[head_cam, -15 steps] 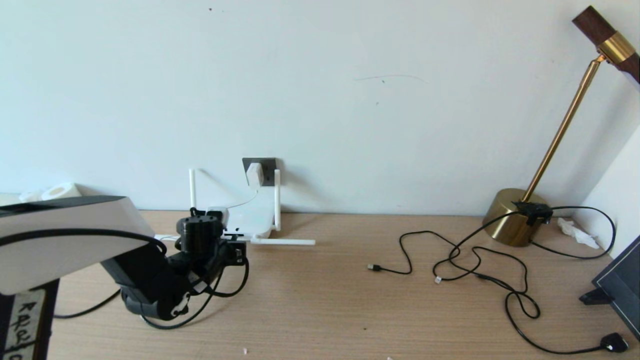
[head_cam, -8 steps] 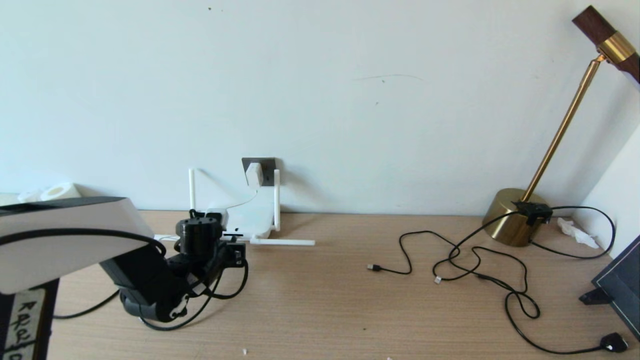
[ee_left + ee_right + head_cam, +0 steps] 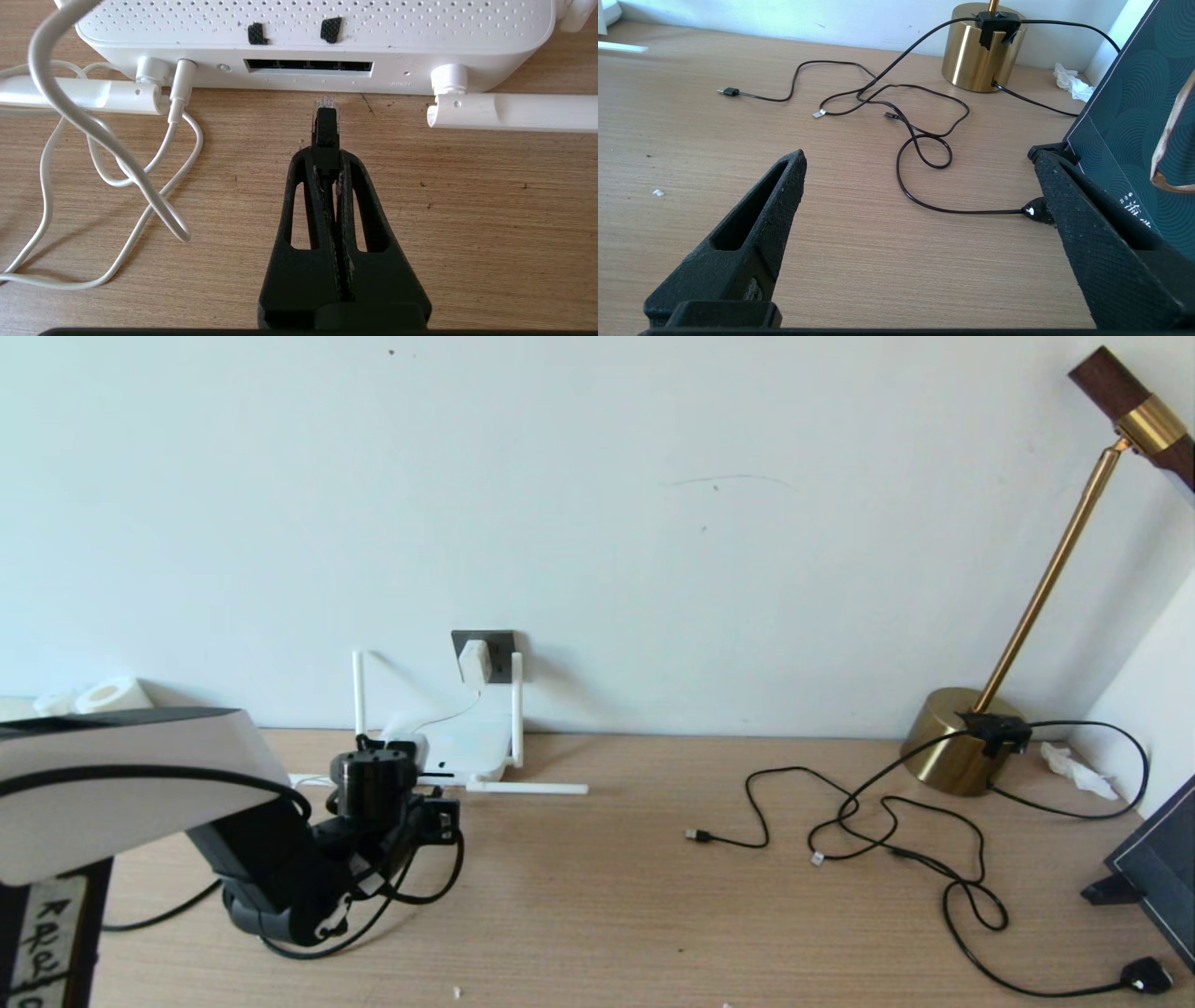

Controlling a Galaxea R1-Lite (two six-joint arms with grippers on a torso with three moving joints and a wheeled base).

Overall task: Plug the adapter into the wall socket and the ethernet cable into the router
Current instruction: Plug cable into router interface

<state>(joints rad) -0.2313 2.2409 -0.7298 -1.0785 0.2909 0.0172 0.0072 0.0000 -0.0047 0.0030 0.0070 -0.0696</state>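
The white router (image 3: 467, 745) lies against the wall below the dark grey wall socket (image 3: 499, 646), and the white adapter (image 3: 474, 661) sits in that socket. In the left wrist view my left gripper (image 3: 325, 156) is shut on the black boot of the ethernet cable (image 3: 325, 133). Its clear plug tip points at the router (image 3: 308, 28) and stops a short way before the dark row of ports (image 3: 308, 65), slightly to their right of centre. My right gripper (image 3: 920, 156) hangs open over bare desk on the right, holding nothing.
Two router antennas (image 3: 509, 111) lie flat on the desk either side of the ports, and white cord (image 3: 117, 154) loops beside my left gripper. A brass lamp (image 3: 962, 737), thin black cords (image 3: 887, 821), a flat black plug (image 3: 1146, 975) and a dark box (image 3: 1158, 868) occupy the right.
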